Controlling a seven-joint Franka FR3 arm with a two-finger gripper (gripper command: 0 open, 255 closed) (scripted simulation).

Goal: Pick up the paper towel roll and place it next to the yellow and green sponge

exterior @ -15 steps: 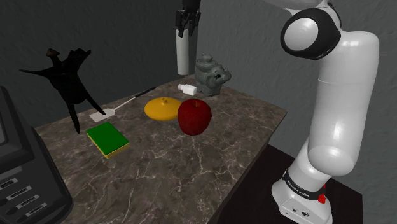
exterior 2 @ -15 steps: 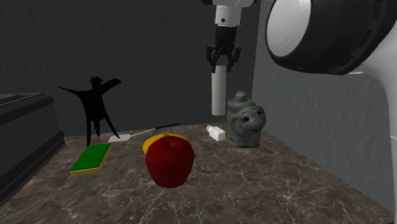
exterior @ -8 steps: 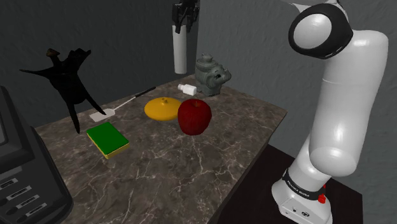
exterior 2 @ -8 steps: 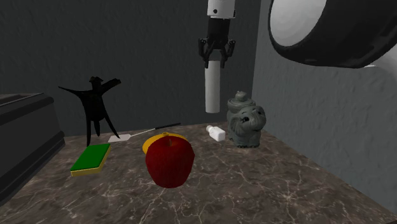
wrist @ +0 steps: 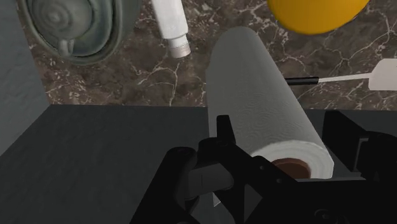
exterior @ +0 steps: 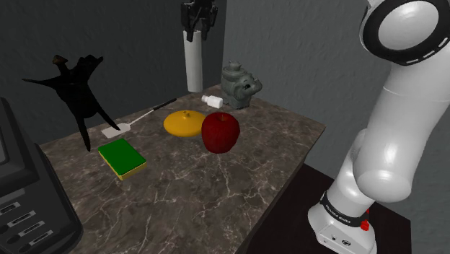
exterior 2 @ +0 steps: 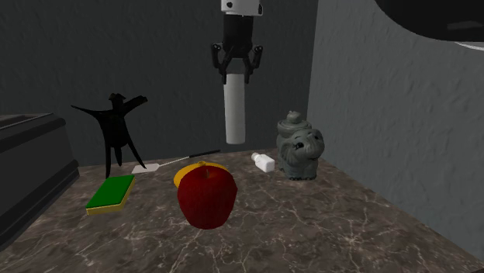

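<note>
A white paper towel roll (exterior: 193,66) (exterior 2: 233,111) (wrist: 254,108) hangs upright in the air above the back of the marble table (exterior: 216,180), and my gripper (exterior: 196,24) (exterior 2: 235,68) (wrist: 280,167) is shut on its top end. The yellow and green sponge (exterior: 122,158) (exterior 2: 111,193) lies flat near the shoulder view's left side of the table, well away from the roll and lower. Under the roll I see the orange lidded dish (wrist: 316,14) and the spatula (wrist: 356,77).
On the table stand a red apple (exterior: 220,132) (exterior 2: 206,195), an orange dish (exterior: 183,123), a grey elephant-shaped jar (exterior: 239,85) (exterior 2: 300,146), a small white bottle (exterior: 212,101) (exterior 2: 264,161), a white spatula (exterior: 137,120) and a black figurine (exterior: 78,94) (exterior 2: 116,124). A dark appliance (exterior: 25,202) borders the sponge side.
The gripper has carried the roll toward the shoulder view's left, away from the elephant jar and toward the sponge side, staying at about the same height.
</note>
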